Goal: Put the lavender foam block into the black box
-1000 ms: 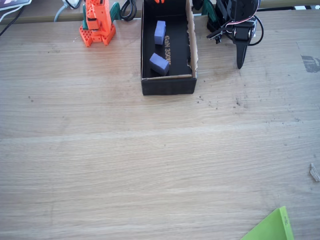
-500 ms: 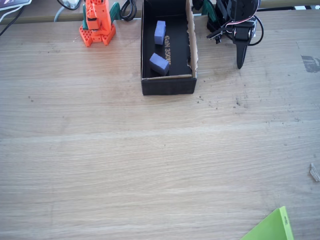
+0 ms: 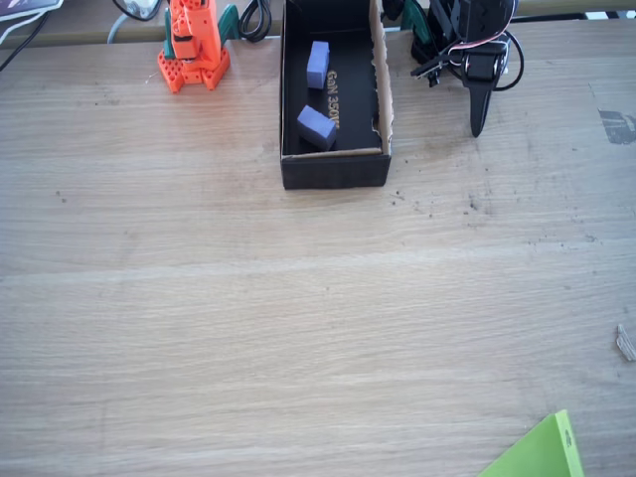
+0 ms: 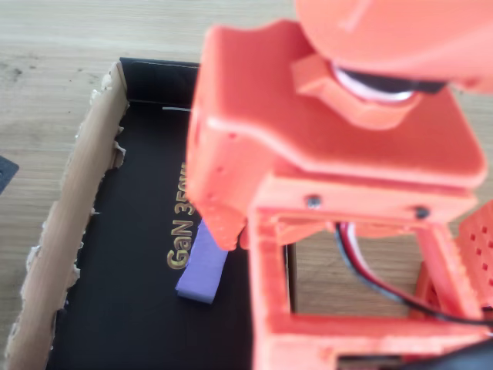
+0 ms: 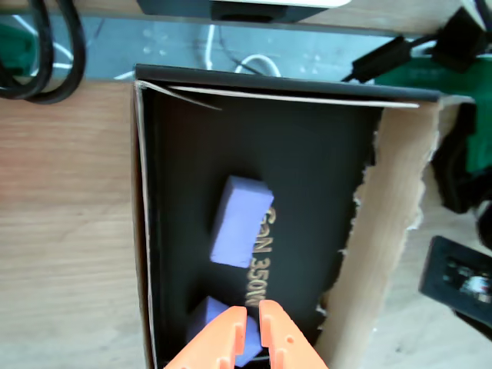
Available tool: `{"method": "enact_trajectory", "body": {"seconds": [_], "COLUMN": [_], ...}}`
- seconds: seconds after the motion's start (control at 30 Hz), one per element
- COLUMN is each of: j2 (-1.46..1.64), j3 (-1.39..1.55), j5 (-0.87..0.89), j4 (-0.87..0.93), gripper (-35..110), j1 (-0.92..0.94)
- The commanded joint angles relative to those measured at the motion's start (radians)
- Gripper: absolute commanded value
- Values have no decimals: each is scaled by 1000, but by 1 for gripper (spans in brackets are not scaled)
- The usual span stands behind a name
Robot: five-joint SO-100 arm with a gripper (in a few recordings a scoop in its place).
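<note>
Two blocks, lavender foam block [image 5: 241, 220] boxed, other tool-hidden

box [image 3: 334, 169] black, torn brown edge, gold lettering | foam block [image 5: 241, 221] lavender | gripper [image 5: 253, 335] orange | desk [image 3: 298, 328] light wood grain

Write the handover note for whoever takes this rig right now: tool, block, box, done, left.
Tool: orange, above the box's near end in the wrist view, fingers nearly together, holding nothing.
Lavender block: lying flat on the floor of the box, beside the gold lettering, free of the tool. Also seen in the fixed view.
Darker cube: in the box too, at its near end in the fixed view.
Done: block is inside the box.
Left: likely only to pull the arm away.
</note>
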Motion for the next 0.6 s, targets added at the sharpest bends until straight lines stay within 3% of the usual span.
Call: {"method": "enact_trajectory", "body": {"seconds": [0.0,0.17,0.57], "j2": [-11,-83,-94], "j3": [-5,-34,-89], "j5": [187,123,143], "j4": [-18,-51,-55], "gripper": [0,0,0], "j1": [29,152,718]}}
